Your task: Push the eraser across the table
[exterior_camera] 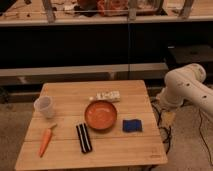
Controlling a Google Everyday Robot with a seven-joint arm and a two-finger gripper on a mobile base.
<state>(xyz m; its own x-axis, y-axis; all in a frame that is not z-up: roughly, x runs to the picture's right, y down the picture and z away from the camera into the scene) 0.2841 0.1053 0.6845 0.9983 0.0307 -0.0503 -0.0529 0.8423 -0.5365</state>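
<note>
The eraser (84,138) is lying flat on the table (125,152), just to the near left of the orange bowl (100,115), with its long side running away from the front edge and its far end sitting close to the bowl's rim, though whether they are touching cannot be told. The robot's white arm (186,85) is standing well to the right of the bowl, beyond the table's right edge, and is running out of the picture on that side; whether the gripper is spread or pressed together cannot be told, and nothing is showing it touching or holding the eraser. The eraser is therefore lying well apart from the visible part of the arm, with the bowl and the blue sponge (132,125) lying between them. The sponge is resting just to the right of the bowl, near its front. A white packet (106,95) is lying just behind the bowl. A carrot (46,141) is lying further left of the bowl than the eraser, pointing roughly the same way. A pale cup (45,106) is standing upright to the left of the bowl, near the table's left edge. Dark cables (161,120) are hanging to the right of the bowl, off the table's side.
</note>
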